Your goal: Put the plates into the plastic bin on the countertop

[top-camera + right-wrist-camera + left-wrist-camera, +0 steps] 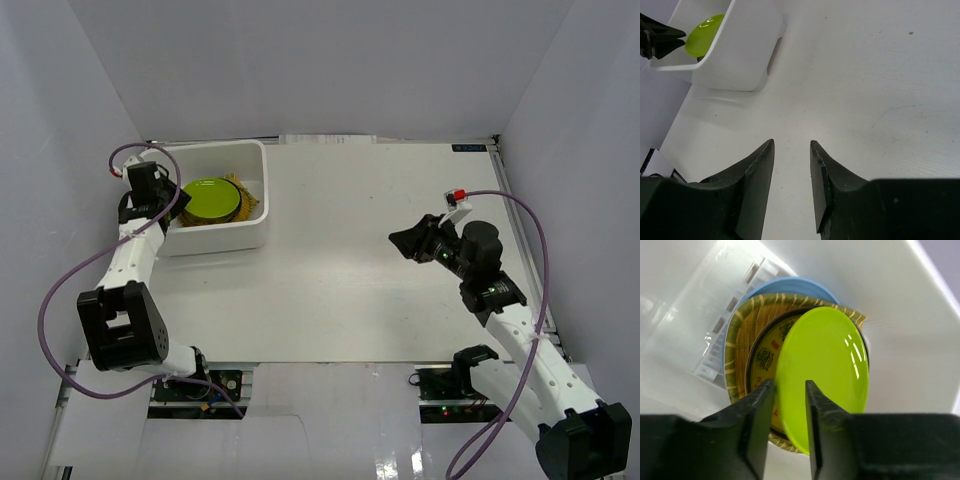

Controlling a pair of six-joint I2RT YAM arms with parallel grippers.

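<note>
The white plastic bin [250, 232] stands at the back left of the countertop [350, 300]. In it lies a stack: a light blue plate [790, 285] at the bottom, a tan woven tray [740, 340], a gold-patterned plate [762, 357], and the lime green plate [825, 355] tilted on top. My left gripper [790, 383] reaches into the bin from its left side [178, 205], its fingers on either side of the green plate's near rim but not holding it. The green plate [210, 198] also shows in the right wrist view [704, 29]. My right gripper [791, 142] hangs open and empty over the right middle of the table [405, 240].
The bin's white walls [920, 340] close in around the left gripper. White enclosure walls stand behind and at both sides of the table. A purple cable [530, 215] loops from the right arm. The bin [740, 55] sits far ahead-left of the right gripper.
</note>
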